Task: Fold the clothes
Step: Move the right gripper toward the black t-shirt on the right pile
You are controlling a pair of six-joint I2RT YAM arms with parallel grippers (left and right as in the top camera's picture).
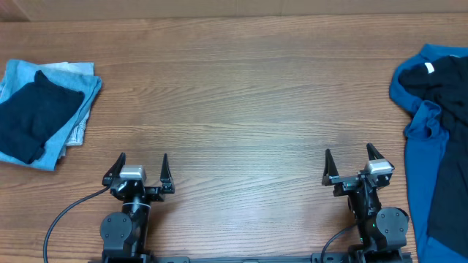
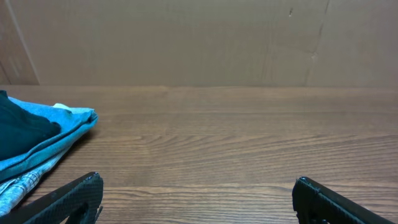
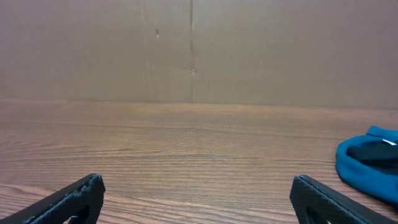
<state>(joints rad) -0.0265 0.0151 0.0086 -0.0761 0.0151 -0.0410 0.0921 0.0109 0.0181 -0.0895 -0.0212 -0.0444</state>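
Observation:
At the table's right edge lies an unfolded heap of clothes: a bright blue shirt [image 1: 420,146] with a black shirt [image 1: 453,80] on it, a small white label [image 1: 429,68] showing. The right wrist view catches the blue shirt's [image 3: 364,171] edge at the far right. My right gripper [image 1: 349,152] [image 3: 198,178] stands open over bare wood, just left of the heap and apart from it. My left gripper [image 1: 143,158] [image 2: 197,179] is open too, at the near left, with nothing between its fingers.
A folded stack sits at the far left: a black piece [image 1: 36,113] on light blue cloth [image 1: 84,88] [image 2: 62,127], pale checked fabric underneath. The wooden table [image 1: 241,102] stretches between both piles. A cardboard wall [image 2: 186,37] closes the back.

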